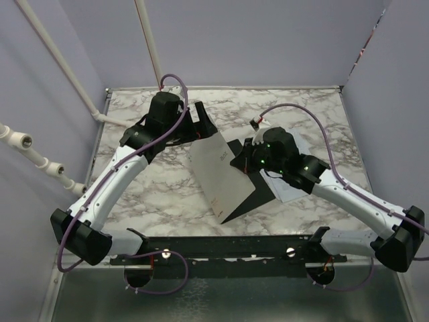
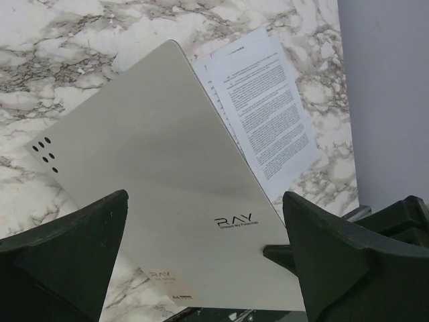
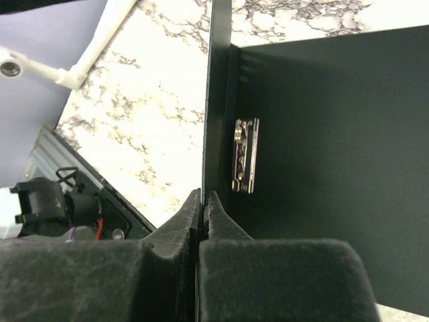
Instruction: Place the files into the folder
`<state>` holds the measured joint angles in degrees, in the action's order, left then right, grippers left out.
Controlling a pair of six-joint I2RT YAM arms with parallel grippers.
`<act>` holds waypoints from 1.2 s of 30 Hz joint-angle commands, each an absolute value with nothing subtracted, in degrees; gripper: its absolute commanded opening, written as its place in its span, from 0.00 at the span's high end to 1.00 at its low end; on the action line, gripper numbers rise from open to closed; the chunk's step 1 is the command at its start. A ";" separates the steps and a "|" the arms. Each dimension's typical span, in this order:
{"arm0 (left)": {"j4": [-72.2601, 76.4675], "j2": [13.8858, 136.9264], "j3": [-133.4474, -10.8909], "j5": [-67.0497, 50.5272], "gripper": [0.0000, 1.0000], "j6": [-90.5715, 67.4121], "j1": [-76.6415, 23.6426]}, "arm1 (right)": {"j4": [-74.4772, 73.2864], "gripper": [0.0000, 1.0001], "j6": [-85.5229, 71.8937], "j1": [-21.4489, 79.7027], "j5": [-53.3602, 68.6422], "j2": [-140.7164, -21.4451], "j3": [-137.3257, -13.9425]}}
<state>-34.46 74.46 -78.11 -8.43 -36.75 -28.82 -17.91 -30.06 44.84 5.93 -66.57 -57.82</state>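
Marble table (image 1: 134,194), lilac walls behind. Folder (image 1: 218,171) held half open at table centre. Grey cover edge pinched by right gripper (image 3: 203,201), fingers pressed together on it. Black inside and silver clip (image 3: 245,155) exposed just beside. Left gripper (image 2: 204,198) spread wide above cover. Files (image 2: 268,114) laid flat just right of folder. "RAY" (image 2: 233,220) printed on cover; smaller print unreadable.

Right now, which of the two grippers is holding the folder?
The right gripper: it is shut on the thin edge of the folder, on its raised cover, near the silver clip. The left gripper stands open and grips nothing.
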 commanded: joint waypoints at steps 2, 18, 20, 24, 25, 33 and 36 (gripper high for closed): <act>-41.05 76.78 -80.48 -10.38 0.01 -35.13 -28.52 | -21.90 1.00 -28.19 50.93 -7.29 -70.94 -66.17; -44.31 78.74 -78.56 -9.24 0.01 -33.40 -28.48 | -29.81 1.00 -24.66 69.30 -32.76 -83.81 -80.49; -44.71 78.85 -78.28 -9.34 0.02 -32.86 -28.48 | -31.26 1.00 -24.69 70.80 -35.87 -85.64 -81.89; -46.28 79.14 -77.96 -9.68 0.14 -31.52 -28.48 | -32.43 1.00 -24.86 72.98 -39.84 -87.70 -83.17; -46.80 79.18 -78.02 -9.57 0.18 -31.27 -28.48 | -32.42 1.00 -24.87 73.27 -40.24 -87.83 -83.23; -49.23 78.52 -76.68 -9.23 0.49 -30.50 -28.48 | -30.18 1.00 -24.79 75.55 -41.33 -89.03 -82.90; -49.91 78.00 -75.74 -8.61 0.56 -30.22 -28.48 | -29.27 1.00 -24.57 76.31 -41.44 -89.03 -82.74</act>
